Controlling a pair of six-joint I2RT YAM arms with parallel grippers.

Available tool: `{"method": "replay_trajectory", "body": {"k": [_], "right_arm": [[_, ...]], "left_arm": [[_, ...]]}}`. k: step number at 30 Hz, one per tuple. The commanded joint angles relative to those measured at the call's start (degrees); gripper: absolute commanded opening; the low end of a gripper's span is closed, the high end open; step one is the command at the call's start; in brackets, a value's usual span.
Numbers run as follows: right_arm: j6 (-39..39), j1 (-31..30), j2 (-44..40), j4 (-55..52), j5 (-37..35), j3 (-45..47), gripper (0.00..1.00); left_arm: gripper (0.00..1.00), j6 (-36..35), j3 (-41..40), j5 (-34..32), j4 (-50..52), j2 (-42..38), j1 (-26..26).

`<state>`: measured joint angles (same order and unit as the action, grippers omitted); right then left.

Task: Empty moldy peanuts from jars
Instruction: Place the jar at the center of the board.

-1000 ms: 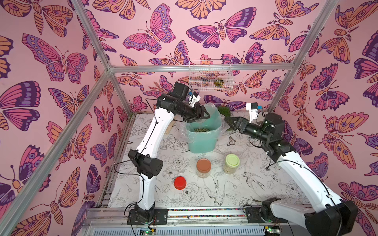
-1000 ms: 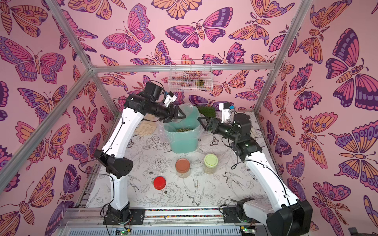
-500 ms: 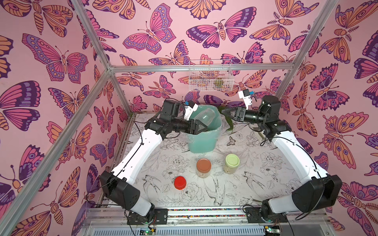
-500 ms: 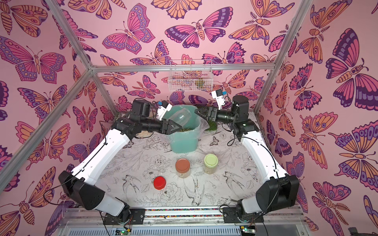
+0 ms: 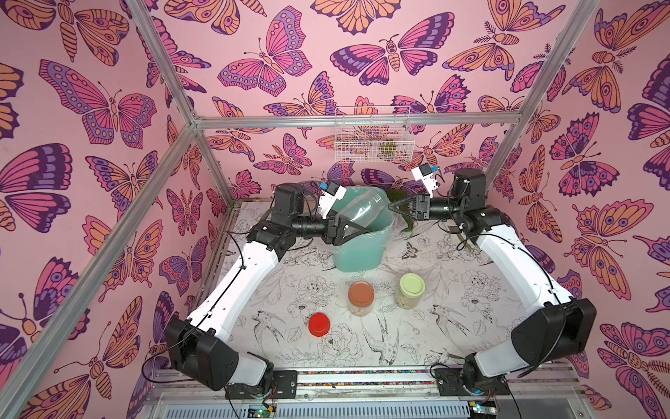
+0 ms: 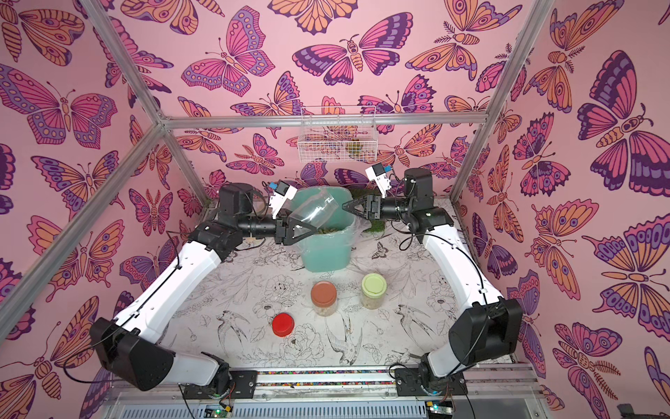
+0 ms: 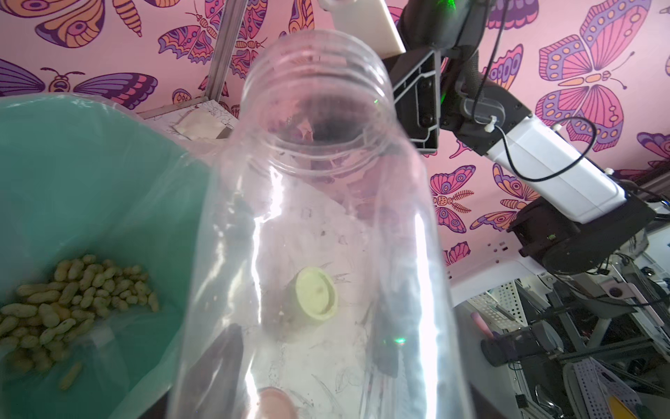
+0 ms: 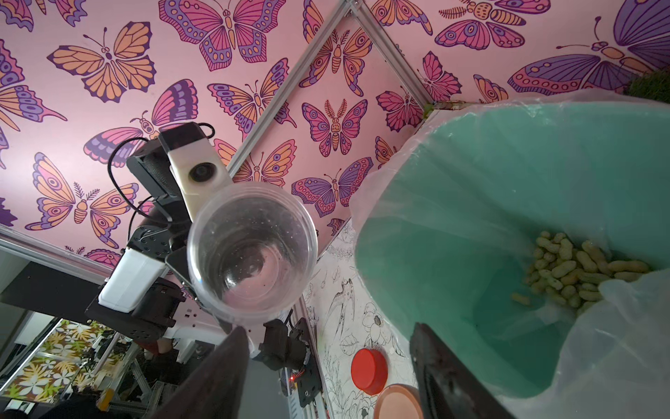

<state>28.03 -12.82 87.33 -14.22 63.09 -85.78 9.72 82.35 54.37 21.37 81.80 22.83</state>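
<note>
Entry: empty jar (image 5: 362, 212), clear and lidless, pinched near its base by the left gripper (image 5: 355, 226). It is tilted, with its mouth pointing away from that gripper, over the teal bin (image 5: 357, 255). Nothing shows inside but specks. Moldy peanuts (image 8: 573, 268): heaped in the bottom of the bin, below the held jar. Right gripper (image 5: 393, 210): fingers spread with nothing between them, facing the jar's mouth from across the bin, near it but apart. Red lid (image 5: 319, 324): loose on the worktop (image 5: 453, 308), well back from both grippers toward the arm bases. Brown-lidded jar (image 5: 361, 297) and green-lidded jar (image 5: 412, 290): upright, capped, peanuts inside, standing between the bin and the arm bases. Judged outstanding: two jars to open and tip. Judged hazards: the smooth jar wall could slide or twist in a hold so near its base. The right gripper, if it advances, could knock the jar's rim or snag the loose plastic liner and drag the bin. Setting the jar down carelessly could topple a capped neighbour.
</note>
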Motion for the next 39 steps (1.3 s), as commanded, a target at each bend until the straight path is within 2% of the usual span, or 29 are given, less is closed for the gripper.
{"method": "replay_trajectory", "body": {"k": [1, 7, 23, 35, 37, 39], "right_arm": [[-1.1, -0.5, 0.2, -0.1, 1.4, -1.8, 0.72], [-5.5, -2.1, 1.8, -6.4, 2.0, -4.9, 0.68], [-18.8, -6.8, 7.9, -25.3, 0.6, -13.4, 0.55], [-21.3, -9.2, 9.2, -28.3, 3.1, -15.4, 0.24], [-22.7, -9.7, 9.6, -29.9, 3.1, -16.0, 0.17], [-22.8, -10.0, 9.5, -29.9, 3.1, -16.0, 0.05]], "left_arm": [[0.0, -2.8, -1.6, 4.9, -1.9, -0.7, -0.4], [0.0, -4.4, -3.8, 5.9, -1.9, -1.4, -0.4], [0.0, -6.3, -3.5, 8.8, 1.7, -0.3, -0.4], [0.0, -7.4, -4.5, 9.0, 3.5, -0.5, -0.5], [0.0, -7.4, -4.3, 9.0, 3.8, -0.3, -0.6], [0.0, -7.4, -4.2, 8.9, 4.2, -0.1, -0.7]]}}
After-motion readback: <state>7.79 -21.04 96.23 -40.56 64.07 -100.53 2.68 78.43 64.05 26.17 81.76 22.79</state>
